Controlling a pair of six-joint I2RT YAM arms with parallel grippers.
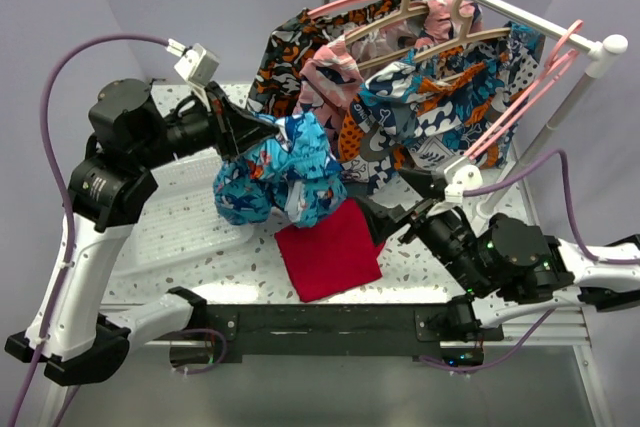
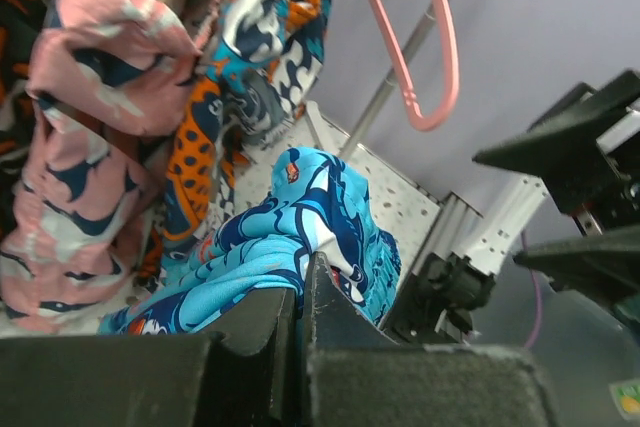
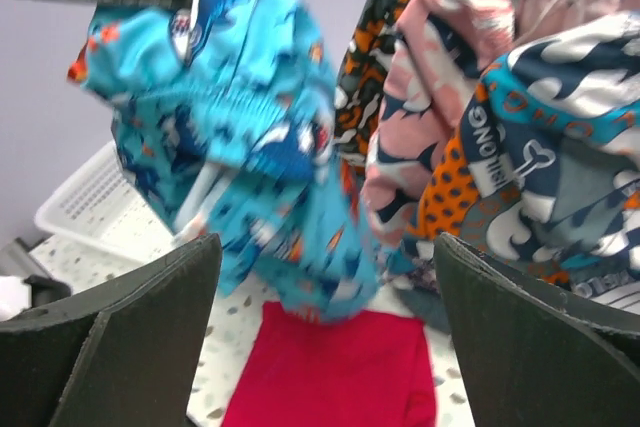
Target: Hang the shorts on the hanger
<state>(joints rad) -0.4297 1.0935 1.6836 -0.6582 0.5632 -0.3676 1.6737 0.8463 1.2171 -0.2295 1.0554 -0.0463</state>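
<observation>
- The bench is white with small dark speckles. A white perforated basket covers its side at 9 o'clock in the top view.
- Plain pale lilac-grey walls close the room behind and on both sides.
- A white rail runs across at 1 o'clock. It carries tan wooden hangers with big-patterned garments.
- The hanger is pink and bare. It hangs tilted at the rail's end at 2 o'clock, well apart from the shorts.
- The shorts hang in a bunch at the middle of the top view.
- The left tool has its fingers pressed together on a fold of the shorts at their 10 o'clock side.
- A red cloth lies flat on the bench at 5 o'clock from the shorts. Whether the fabric touches it, I cannot tell.
- The right tool has its fingers spread wide and holds nothing. It is at 4 o'clock from the shorts and points toward them.
</observation>
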